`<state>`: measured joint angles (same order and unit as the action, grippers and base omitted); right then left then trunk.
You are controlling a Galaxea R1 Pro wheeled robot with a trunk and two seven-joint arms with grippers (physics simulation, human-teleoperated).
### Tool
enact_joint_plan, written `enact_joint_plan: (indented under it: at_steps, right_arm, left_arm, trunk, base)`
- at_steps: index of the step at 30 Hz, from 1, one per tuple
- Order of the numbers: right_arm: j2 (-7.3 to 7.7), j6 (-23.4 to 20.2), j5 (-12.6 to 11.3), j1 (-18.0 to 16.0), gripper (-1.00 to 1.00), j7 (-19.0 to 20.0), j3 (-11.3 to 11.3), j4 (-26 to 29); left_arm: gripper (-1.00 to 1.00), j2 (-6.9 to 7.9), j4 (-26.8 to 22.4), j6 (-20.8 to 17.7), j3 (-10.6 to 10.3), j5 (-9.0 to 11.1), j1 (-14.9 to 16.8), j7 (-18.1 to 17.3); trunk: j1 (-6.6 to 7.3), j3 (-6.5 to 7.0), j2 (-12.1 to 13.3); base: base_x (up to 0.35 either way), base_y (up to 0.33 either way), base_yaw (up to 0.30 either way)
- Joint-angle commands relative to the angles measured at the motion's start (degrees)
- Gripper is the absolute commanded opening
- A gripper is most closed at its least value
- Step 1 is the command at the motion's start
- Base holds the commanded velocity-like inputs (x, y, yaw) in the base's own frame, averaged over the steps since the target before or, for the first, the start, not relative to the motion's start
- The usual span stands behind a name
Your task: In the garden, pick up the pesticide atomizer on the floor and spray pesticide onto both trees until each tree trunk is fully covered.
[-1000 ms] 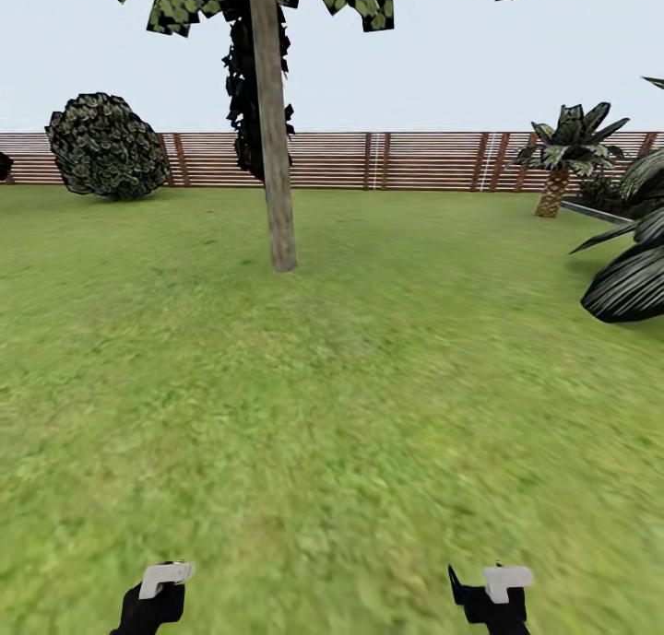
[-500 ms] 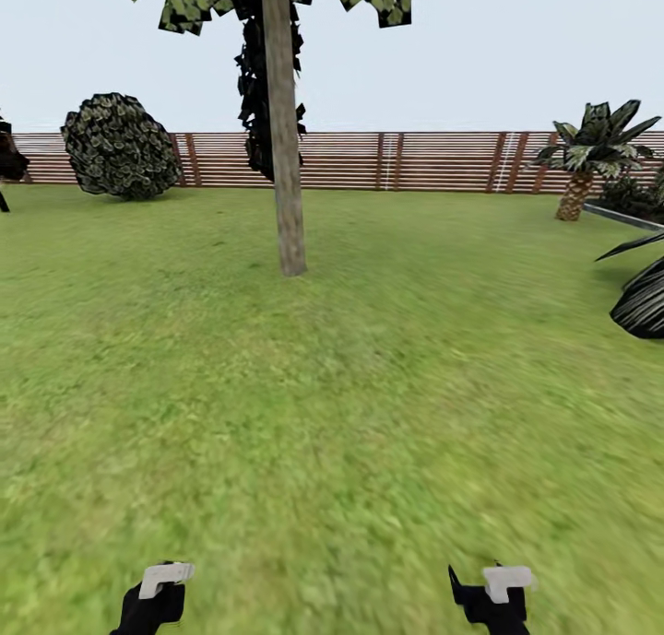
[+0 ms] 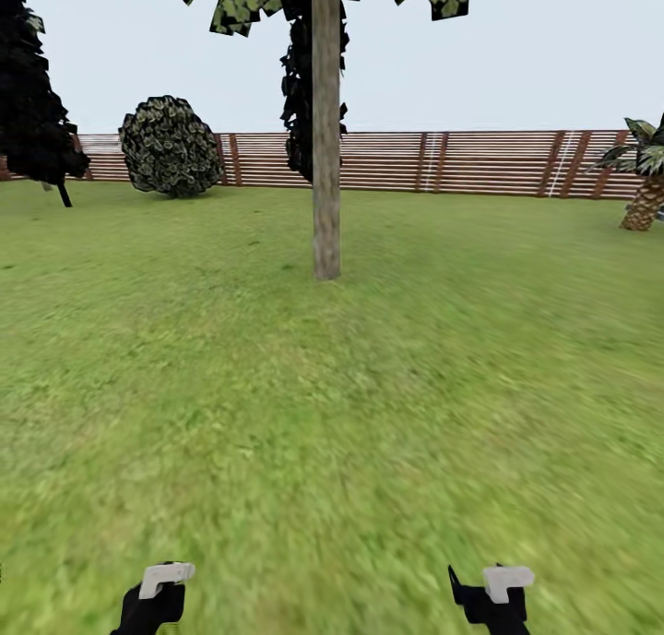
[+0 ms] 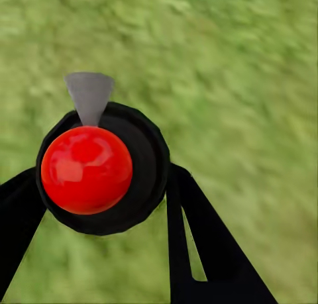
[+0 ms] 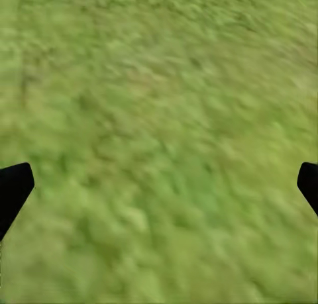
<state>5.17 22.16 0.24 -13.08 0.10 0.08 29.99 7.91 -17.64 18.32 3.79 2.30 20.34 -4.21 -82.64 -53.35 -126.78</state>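
As the view swings left, the tree trunk [image 3: 326, 156] now stands dead ahead across the lawn [image 3: 332, 414]. The left gripper [image 4: 99, 204] grips the pesticide atomizer [image 4: 87, 169]; the right gripper [image 5: 159, 185] hangs wide and empty, so spraying looks close.

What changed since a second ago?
The camera turned left, so the tree, bush and fence slid right in the head view, and a black tree came into sight. The left gripper still holds the atomizer; the right gripper stays open.
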Motion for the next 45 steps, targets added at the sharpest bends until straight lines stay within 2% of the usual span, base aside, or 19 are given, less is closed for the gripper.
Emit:
enact_joint_plan:
  at_steps: [1,45]
  right_arm:
    - [0.01,0.2,0.0,0.0,1.0,0.0,0.0,0.0]
    - [0.01,0.2,0.1,0.0,1.0,0.0,0.1,0.0]
  left_arm:
    - [-1.0,-0.02,0.1,0.1,0.3,0.2,0.0,-0.5]
    - [-1.0,-0.02,0.1,0.1,0.3,0.2,0.0,-0.5]
  trunk:
    - [-0.02,-0.05,0.0]
    - [-0.02,-0.05,0.0]
  base:
    - [0.34,0.0,0.168]
    - [0.339,0.0,0.01]
